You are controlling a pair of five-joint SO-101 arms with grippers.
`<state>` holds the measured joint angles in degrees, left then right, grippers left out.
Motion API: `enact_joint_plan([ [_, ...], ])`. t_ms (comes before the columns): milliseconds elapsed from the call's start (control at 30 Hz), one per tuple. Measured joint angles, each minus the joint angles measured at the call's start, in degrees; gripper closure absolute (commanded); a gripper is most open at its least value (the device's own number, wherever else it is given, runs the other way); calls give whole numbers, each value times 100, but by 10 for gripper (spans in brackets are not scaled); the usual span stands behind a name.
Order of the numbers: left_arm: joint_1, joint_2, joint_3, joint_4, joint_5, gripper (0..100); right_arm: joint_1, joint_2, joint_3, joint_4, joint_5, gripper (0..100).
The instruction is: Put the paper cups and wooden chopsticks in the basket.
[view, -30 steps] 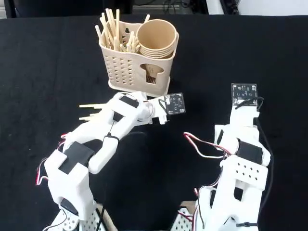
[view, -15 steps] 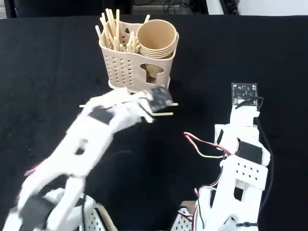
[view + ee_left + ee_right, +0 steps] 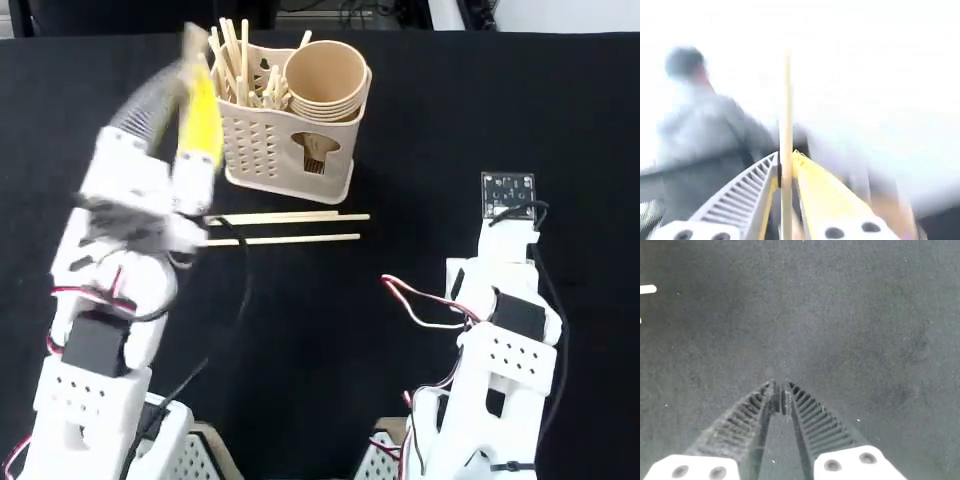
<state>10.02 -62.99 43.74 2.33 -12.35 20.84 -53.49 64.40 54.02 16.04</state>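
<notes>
High view: the left gripper (image 3: 185, 60) has swung up from the table (image 3: 100, 60) to the basket's (image 3: 262, 150) left side; three chopsticks (image 3: 285, 217) stay lying before the basket, cups (image 3: 325, 75) inside. Left wrist view: its fingers clamp one chopstick (image 3: 786, 100), which runs past the tips. Right wrist view: the right gripper (image 3: 780, 397) is closed, empty, above the table

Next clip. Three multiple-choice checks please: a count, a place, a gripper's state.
1. Chopsticks lying on the table: A none, B three, C five.
2. The paper cups are: A on the table, B stacked in the basket, C in a gripper.
3. The left gripper is: A open, B shut on a cup, C shut on a chopstick.
Key: 1 B, three lie before the basket; 2 B, they nest inside it; 3 C, its wrist view shows one clamped.
</notes>
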Motion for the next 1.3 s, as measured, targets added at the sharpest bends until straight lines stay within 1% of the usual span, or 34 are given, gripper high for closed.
enact_joint_plan([
  [67,-9,237,-132,-738,281,972,0,0,0,0,0,973],
  [133,-9,668,-536,-967,457,972,0,0,0,0,0,973],
  [233,-88,1591,-1442,-1020,888,972,0,0,0,0,0,973],
  [333,-334,2602,-2470,-844,1327,972,0,0,0,0,0,973],
  [467,-396,3798,-3420,-765,1521,972,0,0,0,0,0,973],
  [600,-396,4703,-3578,-765,1565,971,0,0,9,-220,0,973],
  [733,-396,5248,-3604,-765,1565,971,0,0,9,-308,0,973],
  [900,-413,5442,-3604,-756,1565,971,0,0,9,-308,0,973],
  [1133,-413,5451,-3244,-756,1582,969,0,0,9,-308,0,973],
  [1167,-413,5442,-3226,-756,1582,953,0,0,9,-308,0,973],
  [1267,-413,5442,-2892,-756,1591,816,0,0,9,-308,0,973],
  [1300,-413,5451,-2769,-756,1591,795,0,0,9,-308,0,973],
])
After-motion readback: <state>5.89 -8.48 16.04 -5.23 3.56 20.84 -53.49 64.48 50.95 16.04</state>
